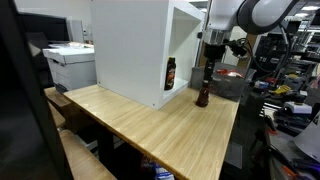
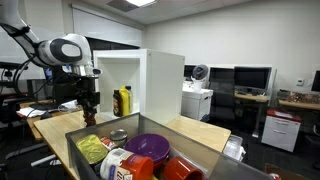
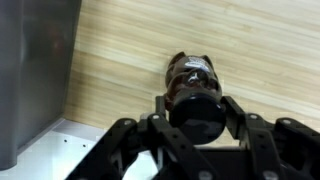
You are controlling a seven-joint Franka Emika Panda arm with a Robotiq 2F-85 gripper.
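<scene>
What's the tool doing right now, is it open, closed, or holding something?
Tool: closed on the dark brown bottle, which stands upright on the light wooden table.

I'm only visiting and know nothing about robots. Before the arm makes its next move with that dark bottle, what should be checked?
1. Jaws sit on both sides of the dark brown bottle at its cap: ok.
2. Bottle upright in an exterior view: ok.
3. Bottle base lifted off the light wooden table: cannot tell.
4. Bottle apart from the white cabinet: ok.
5. Dark red-labelled bottle in the cabinet stands apart from the gripped one: ok.
</scene>
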